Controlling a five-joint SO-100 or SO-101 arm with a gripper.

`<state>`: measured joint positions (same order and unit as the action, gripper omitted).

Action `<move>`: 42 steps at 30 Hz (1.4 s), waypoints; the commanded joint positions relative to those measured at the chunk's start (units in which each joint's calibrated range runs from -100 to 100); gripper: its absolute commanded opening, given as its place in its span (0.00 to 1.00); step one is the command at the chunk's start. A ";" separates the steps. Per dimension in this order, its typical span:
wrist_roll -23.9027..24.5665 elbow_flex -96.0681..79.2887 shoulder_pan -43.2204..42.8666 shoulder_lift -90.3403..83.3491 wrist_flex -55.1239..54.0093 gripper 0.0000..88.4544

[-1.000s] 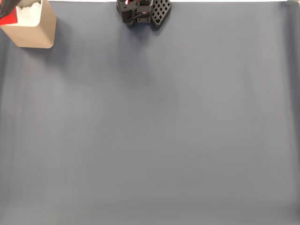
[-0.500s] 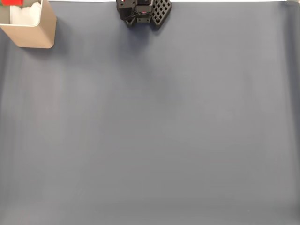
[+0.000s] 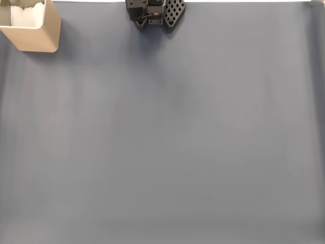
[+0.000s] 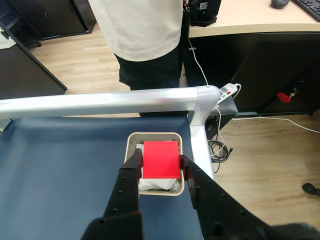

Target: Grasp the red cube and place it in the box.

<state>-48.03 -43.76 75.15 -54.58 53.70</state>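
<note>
In the wrist view my gripper (image 4: 160, 160) is shut on the red cube (image 4: 160, 159), with a black finger pressed against each side of it. The cube hangs directly over the open top of the box (image 4: 131, 141), a tan container with white lining that stands in the corner of the blue mat. In the fixed view the box (image 3: 38, 33) stands at the top left corner, with white lining showing inside.
The arm's black base (image 3: 155, 12) sits at the top middle of the blue mat (image 3: 167, 137). An aluminium rail (image 4: 100, 102) borders the table just beyond the box. A person (image 4: 142, 35) stands behind the rail. A power strip (image 4: 226, 92) and cables lie off the table's right.
In the fixed view the red cube and the gripper over the box at the top left have slid out past the frame's top edge. The box has stayed put.
</note>
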 commanded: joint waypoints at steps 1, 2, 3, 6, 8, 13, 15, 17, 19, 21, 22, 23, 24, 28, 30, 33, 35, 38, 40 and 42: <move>-0.39 0.97 -0.43 -1.66 0.15 0.03; -0.39 0.97 -0.50 -1.74 0.15 0.03; -0.39 0.88 -0.65 -1.74 0.15 0.03; -0.39 0.88 -0.93 -1.74 0.15 0.04; -0.39 0.88 -1.00 -1.74 0.15 0.04; -0.49 0.88 -1.36 -1.74 0.15 0.04; -0.49 0.88 -1.50 -1.74 0.07 0.04; -0.54 0.88 -1.64 -1.74 -0.09 0.04; -0.63 0.88 -1.64 -1.66 -0.26 0.06; -0.54 0.88 -1.64 -1.57 -0.42 0.11; -0.54 0.88 -1.64 -1.57 -0.42 0.15; -0.49 0.88 -1.64 -1.57 -0.34 0.19; -0.63 0.70 -1.71 -1.48 -0.34 0.22; 0.20 0.60 -1.71 -1.48 -0.75 0.35; 0.68 0.60 -1.57 -1.48 -0.75 0.40; 0.98 0.60 -1.50 -1.48 -0.67 0.44; 1.27 0.60 -1.50 -1.40 -0.91 0.46; 1.37 0.60 -1.50 -1.40 -1.08 0.46; 1.37 0.60 -1.50 -1.40 -1.08 0.46; 1.32 0.60 -1.50 -1.40 -1.08 0.46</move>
<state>-46.96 -43.76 73.89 -54.58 53.70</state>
